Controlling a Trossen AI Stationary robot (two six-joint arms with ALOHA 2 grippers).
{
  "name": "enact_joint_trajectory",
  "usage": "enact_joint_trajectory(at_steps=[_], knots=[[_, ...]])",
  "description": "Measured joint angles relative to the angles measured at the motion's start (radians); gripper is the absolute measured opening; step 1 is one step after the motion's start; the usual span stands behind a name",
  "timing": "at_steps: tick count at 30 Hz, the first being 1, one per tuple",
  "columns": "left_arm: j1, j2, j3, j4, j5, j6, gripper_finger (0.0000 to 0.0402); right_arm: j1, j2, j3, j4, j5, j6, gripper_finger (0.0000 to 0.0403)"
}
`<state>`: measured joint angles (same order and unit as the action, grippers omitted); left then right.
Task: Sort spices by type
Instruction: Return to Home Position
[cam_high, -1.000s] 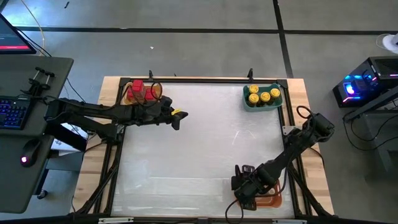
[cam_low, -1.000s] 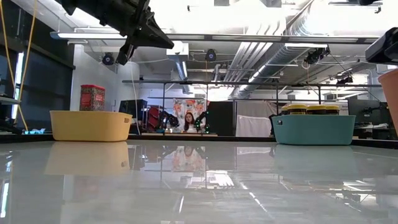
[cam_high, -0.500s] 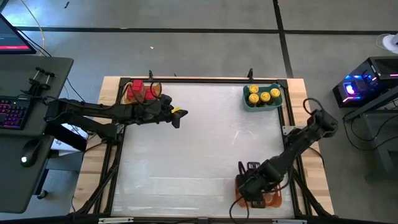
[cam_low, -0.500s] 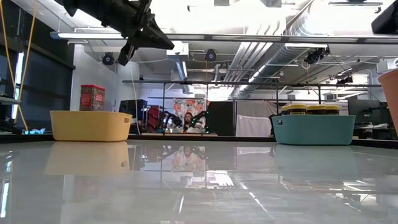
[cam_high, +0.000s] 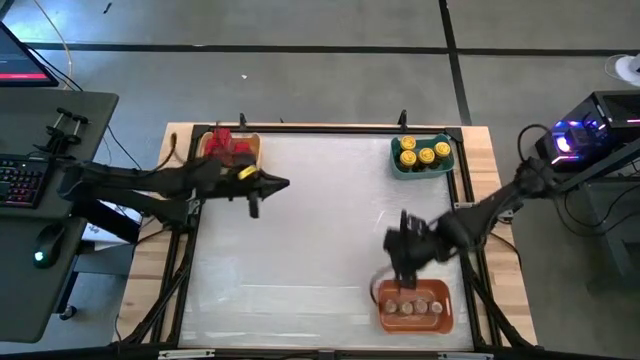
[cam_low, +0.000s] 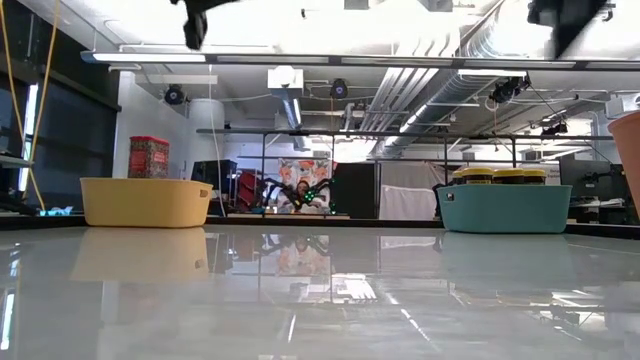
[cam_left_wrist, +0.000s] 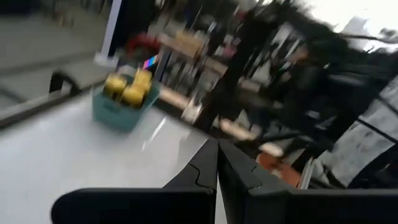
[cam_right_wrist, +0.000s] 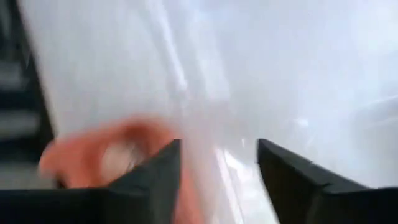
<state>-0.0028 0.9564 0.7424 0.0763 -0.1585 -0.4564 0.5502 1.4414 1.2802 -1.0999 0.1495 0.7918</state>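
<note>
Red boxy spices (cam_high: 226, 144) stand in the yellow tray (cam_high: 250, 150) at the table's far left. Yellow-lidded jars (cam_high: 419, 153) fill the teal tray (cam_high: 400, 166) at the far right. Grey-brown jars (cam_high: 413, 306) sit in the orange tray (cam_high: 446, 320) at the near right edge. My left gripper (cam_high: 272, 185) hovers shut and empty just right of the yellow tray, its fingers closed in the left wrist view (cam_left_wrist: 217, 163). My right gripper (cam_high: 402, 262) hangs open and empty above the table, just beyond the orange tray (cam_right_wrist: 106, 155).
The white tabletop (cam_high: 320, 230) lies bare between the three trays. In the low view the yellow tray (cam_low: 145, 201) with a red box (cam_low: 148, 157) stands left and the teal tray (cam_low: 503, 208) right. A desk with keyboard (cam_high: 20, 180) is off the table's left.
My right gripper has risen from over the orange tray and swung toward the far edge, uncovering the grey-brown jars in it. My left gripper has lifted, leaving most of the low view, and drawn back slightly toward the table's left edge.
</note>
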Motion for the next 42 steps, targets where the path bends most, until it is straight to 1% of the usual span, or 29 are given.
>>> enact_joint_trajectory(at_steps=[2, 5, 6, 8, 10, 12, 15, 17, 19, 24, 26, 29, 31, 33, 35, 37, 39, 40, 42], knots=[[-0.059, -0.036, -0.061, 0.103, -0.066, 0.028, 0.0000, -0.071, -0.026, 0.000, 0.018, 0.053, -0.038, 0.0155], [-0.146, -0.046, -0.217, 0.395, -0.120, 0.040, 0.0000, -0.178, -0.057, -0.001, 0.046, 0.106, -0.121, 0.0043], [-0.174, -0.043, -0.278, 0.505, -0.135, 0.036, 0.0000, -0.212, -0.069, -0.001, 0.058, 0.119, -0.143, 0.0022], [-0.221, -0.034, -0.387, 0.710, -0.176, 0.008, 0.0000, -0.272, -0.096, -0.001, 0.081, 0.133, -0.168, 0.0019], [-0.252, -0.034, -0.484, 0.853, -0.219, -0.008, 0.0000, -0.315, -0.127, -0.001, 0.082, 0.137, -0.186, 0.0015], [-0.262, -0.041, -0.562, 0.945, -0.236, -0.014, 0.0000, -0.337, -0.166, -0.002, 0.075, 0.137, -0.187, 0.0004], [-0.221, -0.080, -0.649, 1.039, -0.243, -0.005, 0.0000, -0.341, -0.249, -0.002, 0.056, 0.138, -0.153, 0.0006], [-0.172, -0.118, -0.694, 1.049, -0.225, -0.010, 0.0000, -0.330, -0.309, -0.002, 0.038, 0.143, -0.104, 0.0003], [-0.121, -0.160, -0.726, 1.051, -0.172, -0.031, 0.0000, -0.308, -0.364, -0.002, 0.029, 0.155, -0.051, 0.0002], [-0.031, -0.235, -0.730, 0.866, -0.055, -0.088, 0.0000, -0.233, -0.459, -0.020, 0.021, 0.233, 0.071, 0.0001], [-0.010, -0.253, -0.730, 0.817, -0.038, -0.121, 0.0000, -0.202, -0.497, -0.073, 0.027, 0.261, 0.128, 0.0001], [0.004, -0.262, -0.730, 0.792, -0.036, -0.198, 0.0000, -0.163, -0.568, -0.223, 0.110, 0.273, 0.213, 0.0001], [0.005, -0.263, -0.730, 0.790, -0.035, -0.236, 0.0000, -0.147, -0.624, -0.361, 0.238, 0.272, 0.237, 0.0001], [0.004, -0.264, -0.730, 0.790, -0.034, -0.244, 0.0000, -0.151, -0.679, -0.499, 0.426, 0.278, 0.205, 0.0001], [0.003, -0.263, -0.730, 0.783, -0.034, -0.247, 0.0000, -0.188, -0.727, -0.624, 0.646, 0.296, 0.107, 0.0000], [0.003, -0.263, -0.730, 0.783, -0.034, -0.247, 0.0000, -0.254, -0.764, -0.730, 0.873, 0.288, -0.014, 0.0000], [0.003, -0.263, -0.730, 0.782, -0.034, -0.247, 0.0000, -0.344, -0.793, -0.815, 1.065, 0.221, -0.124, 0.0000], [0.003, -0.263, -0.730, 0.782, -0.034, -0.248, 0.0000, -0.394, -0.805, -0.848, 1.129, 0.171, -0.172, 0.0000], [0.003, -0.263, -0.730, 0.781, -0.034, -0.248, 0.0000, -0.491, -0.832, -0.899, 1.194, 0.070, -0.239, 0.0000]])
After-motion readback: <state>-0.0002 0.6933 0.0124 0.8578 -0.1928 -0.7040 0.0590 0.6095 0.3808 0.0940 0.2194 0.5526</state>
